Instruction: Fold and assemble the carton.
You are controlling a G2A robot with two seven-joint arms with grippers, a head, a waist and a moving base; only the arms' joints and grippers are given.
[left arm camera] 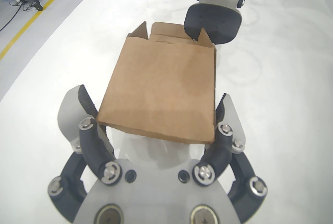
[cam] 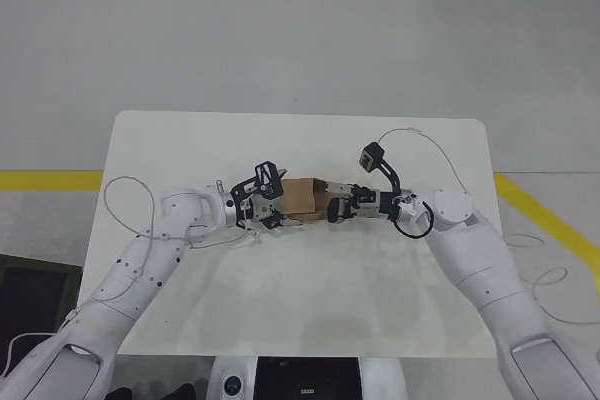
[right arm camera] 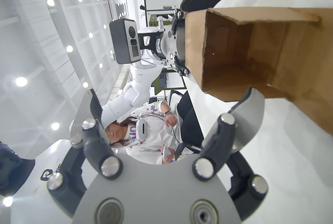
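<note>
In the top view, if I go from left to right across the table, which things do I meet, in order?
left tool → carton → right tool

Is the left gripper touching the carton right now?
Touching. The left wrist view shows the carton with its near corners pressed against both pads of the left gripper, which clamps it across its width.

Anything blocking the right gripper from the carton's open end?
Nothing visible. The right gripper, open, faces the open end of the carton directly, with one side close beside a flap. The left gripper clasps the opposite end.
</note>
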